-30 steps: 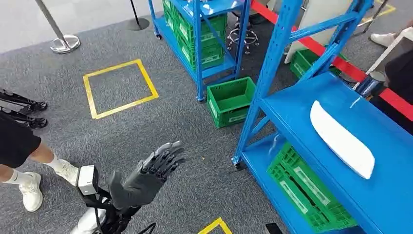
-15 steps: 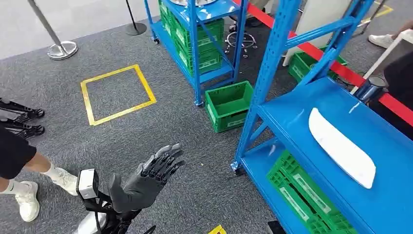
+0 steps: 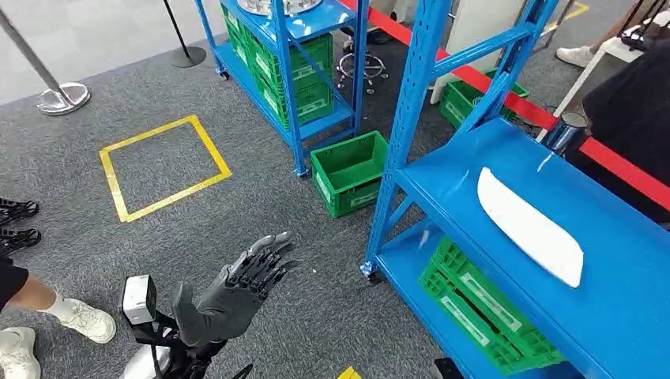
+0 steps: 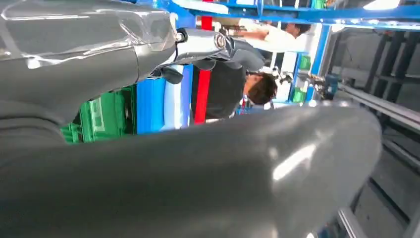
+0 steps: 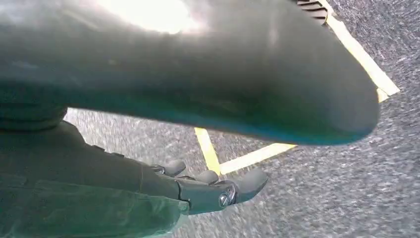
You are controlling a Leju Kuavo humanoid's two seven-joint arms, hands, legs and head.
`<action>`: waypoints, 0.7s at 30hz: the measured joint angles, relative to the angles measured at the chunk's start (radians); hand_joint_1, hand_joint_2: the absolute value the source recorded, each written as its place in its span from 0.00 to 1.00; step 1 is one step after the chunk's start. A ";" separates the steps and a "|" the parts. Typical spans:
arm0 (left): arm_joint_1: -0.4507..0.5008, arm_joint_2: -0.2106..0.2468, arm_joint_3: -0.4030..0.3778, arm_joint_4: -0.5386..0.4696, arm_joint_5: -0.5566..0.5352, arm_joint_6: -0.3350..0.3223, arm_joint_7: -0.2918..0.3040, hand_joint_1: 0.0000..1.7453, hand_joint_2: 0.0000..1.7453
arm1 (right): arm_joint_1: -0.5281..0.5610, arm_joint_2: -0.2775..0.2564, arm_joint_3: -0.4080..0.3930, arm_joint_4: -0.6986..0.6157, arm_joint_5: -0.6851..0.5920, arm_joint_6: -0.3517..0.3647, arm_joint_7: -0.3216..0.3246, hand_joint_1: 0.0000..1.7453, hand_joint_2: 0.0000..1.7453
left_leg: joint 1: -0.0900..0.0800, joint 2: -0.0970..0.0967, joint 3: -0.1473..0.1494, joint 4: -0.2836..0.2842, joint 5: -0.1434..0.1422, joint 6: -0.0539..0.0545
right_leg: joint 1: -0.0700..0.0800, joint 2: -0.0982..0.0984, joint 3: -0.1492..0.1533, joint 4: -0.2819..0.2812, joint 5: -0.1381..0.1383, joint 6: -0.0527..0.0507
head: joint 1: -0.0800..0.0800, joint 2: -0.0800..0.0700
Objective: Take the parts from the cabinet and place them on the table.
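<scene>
A long white part (image 3: 528,225) lies flat on the upper shelf of the blue cabinet (image 3: 624,308) at the right of the head view. My left hand (image 3: 237,290) is raised over the carpet at the lower left, well short of the cabinet, its fingers spread and nothing in it. In the left wrist view its thick grey thumb (image 4: 208,173) and darker fingers (image 4: 218,44) stand apart. My right hand (image 5: 99,168) hangs above the grey carpet and a yellow tape line, thumb away from the fingers (image 5: 218,191), holding nothing.
Green crates (image 3: 482,308) sit on the cabinet's lower shelf, and one green crate (image 3: 348,170) stands on the floor by its corner post. A second blue rack (image 3: 292,63) stands behind. A person's shoes (image 3: 79,320) are at the left; a person in black (image 3: 632,103) stands beyond the cabinet.
The whole picture has shifted left and down a little, so the camera has moved. My left hand keeps the same raised, spread pose.
</scene>
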 joint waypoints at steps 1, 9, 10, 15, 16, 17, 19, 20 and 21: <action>0.000 0.000 0.000 0.000 0.000 0.000 0.000 0.00 0.00 | 0.000 0.000 0.000 0.000 0.000 0.000 0.000 0.00 0.00 | 0.000 0.000 0.000 0.000 0.000 0.000 | 0.000 0.000 0.000 0.000 0.000 0.000 | 0.000 0.000; -0.001 -0.003 0.000 -0.007 -0.002 -0.013 0.002 0.00 0.00 | 0.014 0.000 0.000 0.000 -0.019 0.001 -0.008 0.00 0.00 | -0.014 0.099 0.029 -0.035 0.011 0.040 | 0.001 -0.082 -0.119 0.215 -0.071 0.024 | 0.008 0.000; -0.001 -0.003 0.000 -0.007 -0.002 -0.013 0.002 0.00 0.00 | 0.014 -0.001 0.000 0.000 -0.019 0.001 -0.009 0.00 0.00 | -0.014 0.104 0.030 -0.033 0.010 0.038 | 0.001 -0.090 -0.089 0.157 -0.049 0.030 | 0.008 0.000; -0.001 -0.003 0.000 -0.007 -0.002 -0.014 0.003 0.00 0.00 | 0.009 -0.002 0.000 0.000 -0.021 0.001 -0.013 0.00 0.00 | -0.023 0.139 0.030 -0.015 -0.007 0.017 | 0.011 -0.122 -0.011 0.004 0.001 0.005 | 0.004 0.000; -0.002 -0.003 -0.001 -0.007 -0.002 -0.014 0.003 0.00 0.00 | 0.011 -0.002 0.000 0.000 -0.021 0.001 -0.013 0.00 0.00 | -0.022 0.147 0.032 -0.015 -0.008 0.015 | 0.011 -0.112 -0.013 0.003 0.003 0.000 | 0.004 0.000; -0.004 -0.003 0.000 -0.007 -0.002 -0.014 0.003 0.00 0.00 | 0.011 -0.002 0.000 0.000 -0.022 0.001 -0.013 0.00 0.00 | -0.016 0.141 0.029 -0.009 -0.014 0.007 | -0.002 -0.103 -0.009 0.000 0.007 -0.007 | 0.004 0.000; -0.004 -0.003 0.000 -0.007 -0.003 -0.014 0.003 0.00 0.00 | 0.011 -0.002 0.000 0.000 -0.021 0.001 -0.014 0.00 0.00 | -0.009 0.071 -0.005 0.070 -0.072 -0.006 | -0.002 -0.086 -0.009 0.000 0.009 -0.014 | -0.001 0.000; -0.003 -0.002 0.000 -0.007 -0.003 -0.014 0.003 0.00 0.00 | 0.009 -0.003 0.000 0.000 -0.021 0.001 -0.014 0.00 0.00 | -0.008 0.062 -0.046 0.159 -0.116 -0.010 | -0.001 -0.076 -0.010 0.001 0.009 -0.017 | 0.000 0.000; -0.002 -0.002 -0.001 -0.007 -0.003 -0.014 0.004 0.00 0.00 | 0.010 -0.003 0.000 0.000 -0.021 0.001 -0.015 0.00 0.00 | -0.007 0.060 -0.089 0.251 -0.152 -0.013 | 0.001 -0.065 -0.010 0.001 0.010 -0.018 | 0.000 0.000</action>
